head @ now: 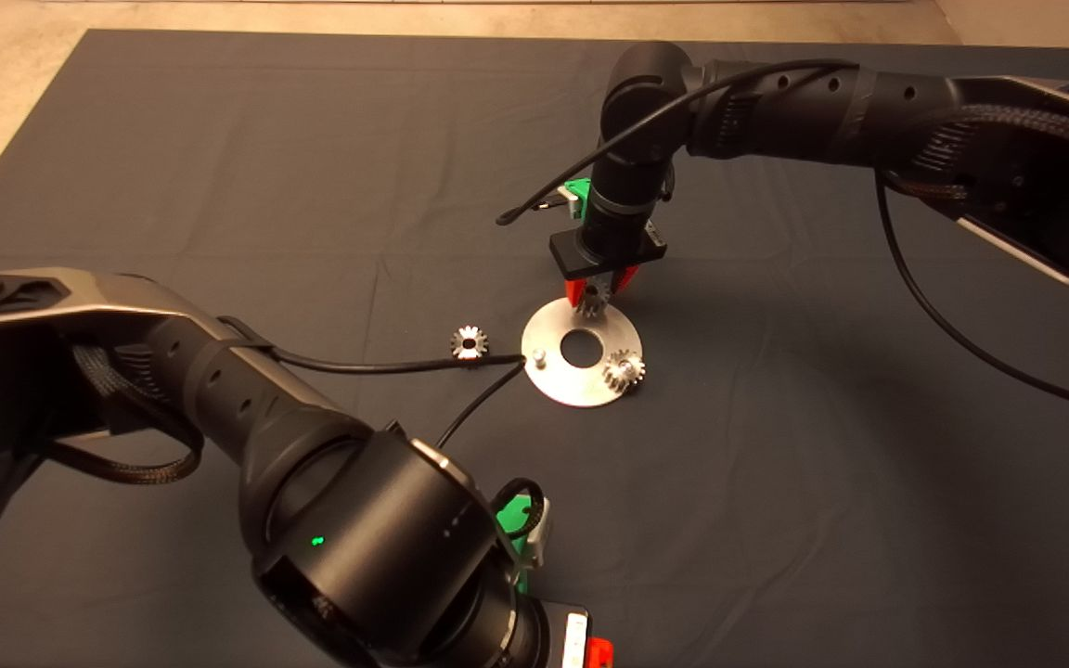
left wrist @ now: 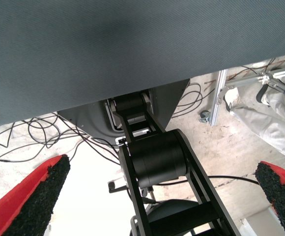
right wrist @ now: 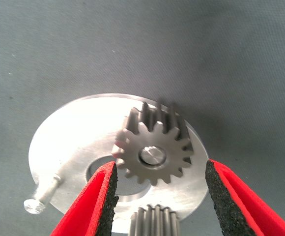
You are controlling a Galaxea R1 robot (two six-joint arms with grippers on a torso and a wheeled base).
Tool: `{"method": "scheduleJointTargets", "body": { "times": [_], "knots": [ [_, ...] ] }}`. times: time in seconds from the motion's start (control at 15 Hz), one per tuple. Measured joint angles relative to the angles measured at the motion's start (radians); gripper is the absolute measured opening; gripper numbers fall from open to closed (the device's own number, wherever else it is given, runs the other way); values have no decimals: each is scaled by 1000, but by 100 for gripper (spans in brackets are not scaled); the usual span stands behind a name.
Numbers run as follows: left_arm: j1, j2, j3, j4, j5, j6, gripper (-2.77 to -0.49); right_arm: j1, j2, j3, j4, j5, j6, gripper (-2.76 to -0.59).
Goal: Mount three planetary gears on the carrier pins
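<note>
Shiny metal disc (right wrist: 83,142), matt cloth mat (head: 219,186)

In the head view, the right gripper (head: 601,289) and its black mount leave most of the gear (head: 594,299) at the disc's (head: 560,376) twelve o'clock rim in sight, but whether the pads touch it cannot be told there. The left gripper (head: 581,654) is cut by the bottom edge, with only a scrap of red showing. In the right wrist view, a second gear (right wrist: 153,220) is cut off by the edge, only its upper teeth in sight. The left wrist view cuts both fingers (left wrist: 34,201) short, and the cables on the floor are too tangled to trace.
</note>
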Motion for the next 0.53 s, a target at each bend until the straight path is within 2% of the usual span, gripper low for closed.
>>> {"method": "scheduleJointTargets", "body": {
  "times": [0.13,0.4,0.47,0.53],
  "knots": [
    [0,0,0,0,0,0,-51,0,0,0,0,-4,0,-191],
    [0,2,0,1,0,0,-51,3,0,0,0,-5,0,-191],
    [0,2,0,0,0,0,-51,9,0,0,0,-6,0,-191],
    [0,1,0,0,0,0,-51,27,-1,2,0,-6,0,-179]
  ]
}}
